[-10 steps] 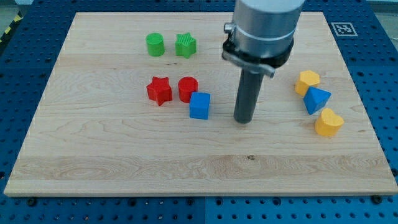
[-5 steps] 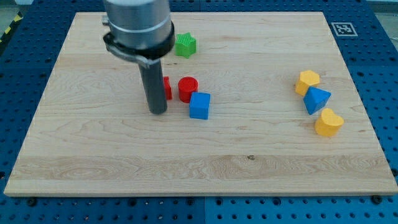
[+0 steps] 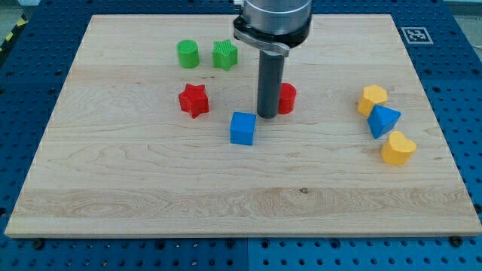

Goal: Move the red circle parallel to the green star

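The red circle (image 3: pixel 287 98) sits on the board right of centre, partly hidden behind my rod. My tip (image 3: pixel 268 115) touches its left side. The green star (image 3: pixel 224 55) lies near the view's top, up and to the left of the red circle, with a green cylinder (image 3: pixel 187 54) just left of it. A red star (image 3: pixel 193 100) lies to the left of my tip and a blue cube (image 3: pixel 242 128) sits just below and left of it.
On the view's right stand a yellow hexagon block (image 3: pixel 372 98), a blue triangular block (image 3: pixel 383 120) and a yellow heart-like block (image 3: pixel 398 148). The wooden board (image 3: pixel 151 196) lies on a blue pegboard table; a marker tag (image 3: pixel 415 34) is at its top right corner.
My tip swept from in front of the red star to the right, and the red circle slid right from beside the blue cube. The red star and green cylinder show again.
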